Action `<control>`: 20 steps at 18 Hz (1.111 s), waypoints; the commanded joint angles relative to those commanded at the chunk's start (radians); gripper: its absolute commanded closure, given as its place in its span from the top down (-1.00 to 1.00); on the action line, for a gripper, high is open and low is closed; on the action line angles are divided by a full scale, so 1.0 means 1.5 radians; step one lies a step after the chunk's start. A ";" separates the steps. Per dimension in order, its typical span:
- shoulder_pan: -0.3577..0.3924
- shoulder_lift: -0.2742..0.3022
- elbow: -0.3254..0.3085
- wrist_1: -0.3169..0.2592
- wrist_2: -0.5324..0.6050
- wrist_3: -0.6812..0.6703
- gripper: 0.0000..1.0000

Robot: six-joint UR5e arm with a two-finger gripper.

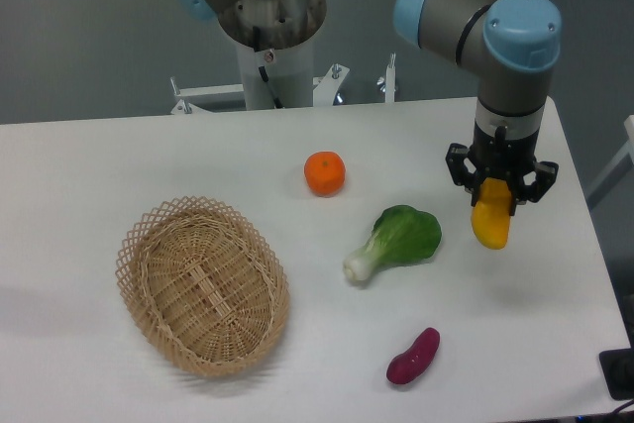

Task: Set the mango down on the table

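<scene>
Four items rest on the matte white table (119, 165): smooth magenta oblong vegetable (413, 356), woven wicker basket (203, 286), leafy green bok choy (396, 241), round orange citrus (325, 173). Right of the bok choy, the black gripper (498, 197) clamps the smooth yellow mango (490, 225), hanging below its fingers.

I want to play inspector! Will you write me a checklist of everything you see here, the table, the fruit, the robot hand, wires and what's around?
Surface: white table, bare between the things on it.
Job's things: mango, yellow-orange, held upright in the gripper above the table's right side; it doesn't touch the top.
Clutter: wicker basket at left with nothing in it; orange near the middle; leafy green vegetable; purple vegetable near the front edge.
Grippers: gripper shut on the mango, pointing down.
Cables: a dark cable on the robot base.
Surroundings: grey floor behind the table; a dark object at the right edge.
</scene>
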 joint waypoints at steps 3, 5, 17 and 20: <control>0.000 0.000 -0.003 0.001 0.000 0.000 -0.18; 0.000 0.000 0.001 0.000 0.000 -0.001 -0.18; -0.005 -0.036 0.004 0.043 0.005 -0.002 -0.19; -0.004 -0.055 0.006 0.067 0.007 -0.002 -0.19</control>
